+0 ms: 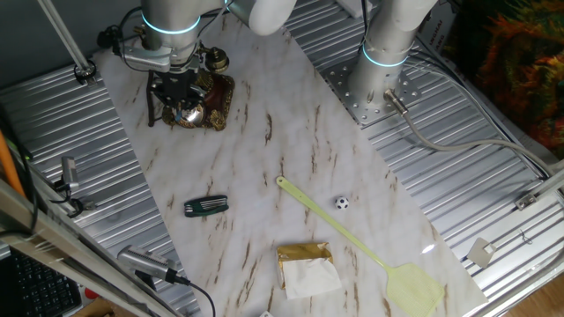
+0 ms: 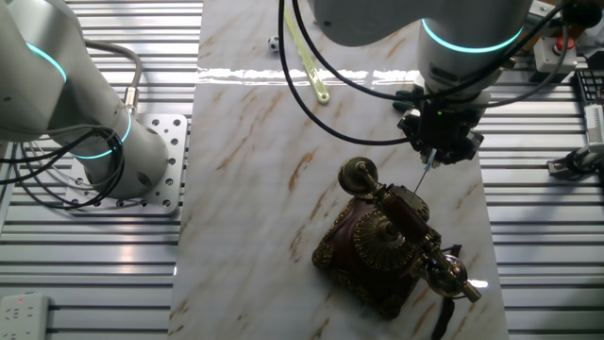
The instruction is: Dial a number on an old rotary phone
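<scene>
- One fixed view: the old rotary phone (image 1: 204, 99) sits at the far end of the marble-patterned tabletop (image 1: 264, 167), dark brown with ornate brass. The gripper (image 1: 179, 99) hangs directly over it, hiding the dial. Nearer along the slab lie a dark folded pocket tool (image 1: 205, 206), a tiny black-and-white ball (image 1: 341, 202), a pale yellow plastic fly swatter (image 1: 366, 251) and a gold foil packet (image 1: 306, 267).
- The other fixed view: the phone's embossed round dial (image 2: 379, 238) faces up, with the brass-ended handset (image 2: 406, 229) lying across its cradle. The fingers (image 2: 436, 149) carry a thin rod-like tip angled towards the handset; how tightly they are closed I cannot tell.
</scene>
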Robot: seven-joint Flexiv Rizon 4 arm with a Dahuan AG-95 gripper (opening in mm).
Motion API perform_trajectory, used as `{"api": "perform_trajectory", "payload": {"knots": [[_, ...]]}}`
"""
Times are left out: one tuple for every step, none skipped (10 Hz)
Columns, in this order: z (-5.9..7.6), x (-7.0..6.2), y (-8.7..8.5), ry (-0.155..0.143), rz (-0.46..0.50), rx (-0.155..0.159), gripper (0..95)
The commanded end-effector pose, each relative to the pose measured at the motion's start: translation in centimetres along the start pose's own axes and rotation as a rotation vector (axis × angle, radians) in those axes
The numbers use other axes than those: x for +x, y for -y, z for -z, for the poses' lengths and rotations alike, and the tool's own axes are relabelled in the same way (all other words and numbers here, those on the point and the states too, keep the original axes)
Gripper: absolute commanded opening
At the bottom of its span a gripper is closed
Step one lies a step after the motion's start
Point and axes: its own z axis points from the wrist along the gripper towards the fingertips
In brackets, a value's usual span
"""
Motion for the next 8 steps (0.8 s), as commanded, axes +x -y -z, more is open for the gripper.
{"api": "perform_trajectory", "payload": {"knots": [[-0.04, 0.07, 0.00, 0.003, -0.003, 0.002, 0.0], [-0.04, 0.08, 0.00, 0.002, -0.003, 0.002, 0.0], [-0.05, 0.08, 0.00, 0.002, -0.005, 0.002, 0.0], [-0.07, 0.10, 0.00, 0.002, -0.005, 0.002, 0.0], [-0.10, 0.12, 0.01, 0.003, -0.005, 0.002, 0.0], [-0.12, 0.15, 0.01, 0.003, -0.006, 0.002, 0.0], [-0.20, 0.24, 0.01, 0.005, -0.005, 0.002, 0.0], [-0.22, 0.27, 0.01, 0.005, -0.004, 0.002, 0.0]]}}
